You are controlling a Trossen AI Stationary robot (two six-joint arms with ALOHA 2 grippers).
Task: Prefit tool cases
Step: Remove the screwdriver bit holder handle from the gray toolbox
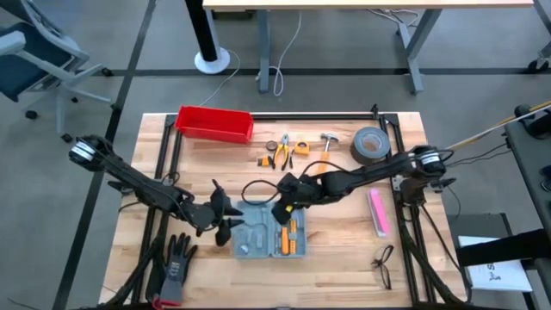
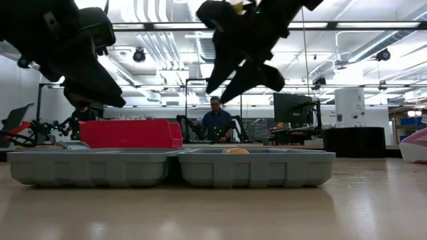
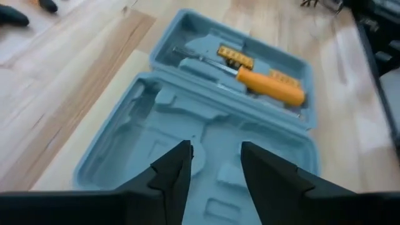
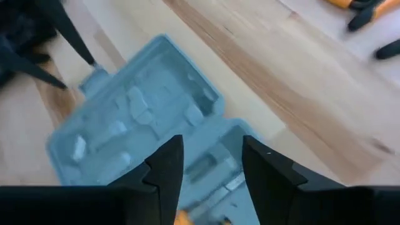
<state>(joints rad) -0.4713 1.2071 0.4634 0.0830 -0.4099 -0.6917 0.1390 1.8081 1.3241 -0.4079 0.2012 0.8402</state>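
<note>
I have one case lying opened flat near the middle of the worktop, a little toward the near edge, both halves facing up so the moulded slots can take tools. The right half holds an orange-handled screwdriver and a strip of orange bits; the left half looks bare.

My left pincer hovers at the case's left edge, fingers parted with a clear gap and nothing between them. My right pincer hangs over the far right corner, above the screwdriver side, also parted and empty (it seems poised to press something down or fetch the next tool, I judge).

Loose tools wait in a cluster on the far side: one pair of pliers, one hammer, and a few small orange pieces I cannot count surely. Also there: one red bin, one tape roll, one pink object, one pair of glasses, and gloves at the near left.
</note>
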